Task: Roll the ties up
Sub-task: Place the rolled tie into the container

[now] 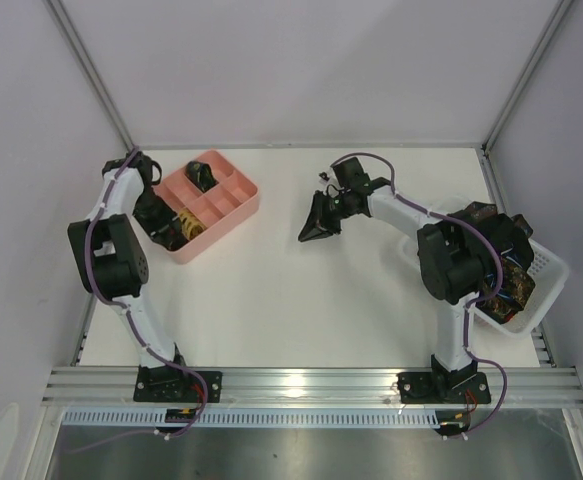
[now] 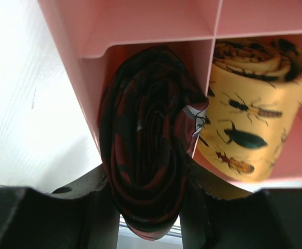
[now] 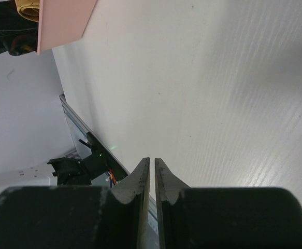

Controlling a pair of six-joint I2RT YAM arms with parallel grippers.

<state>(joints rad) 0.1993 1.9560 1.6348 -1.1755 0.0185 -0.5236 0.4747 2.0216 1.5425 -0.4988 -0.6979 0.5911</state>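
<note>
My left gripper [image 1: 169,230] is at the near-left end of the pink tray [image 1: 227,190]. In the left wrist view it [image 2: 145,184] is shut on a rolled dark red-and-black tie [image 2: 145,140] that sits partly inside a tray compartment [image 2: 140,26]. A rolled yellow tie with insect prints [image 2: 249,114] fills the compartment beside it. Another dark rolled tie [image 1: 203,178] lies at the tray's far end. My right gripper [image 1: 316,225] is over the bare table at centre, its jaws [image 3: 152,162] shut with nothing between them.
A white mesh basket [image 1: 546,268] at the right edge holds several loose dark patterned ties [image 1: 506,275], partly hidden by the right arm. The pink tray's corner [image 3: 62,21] shows in the right wrist view. Frame posts and walls ring the table.
</note>
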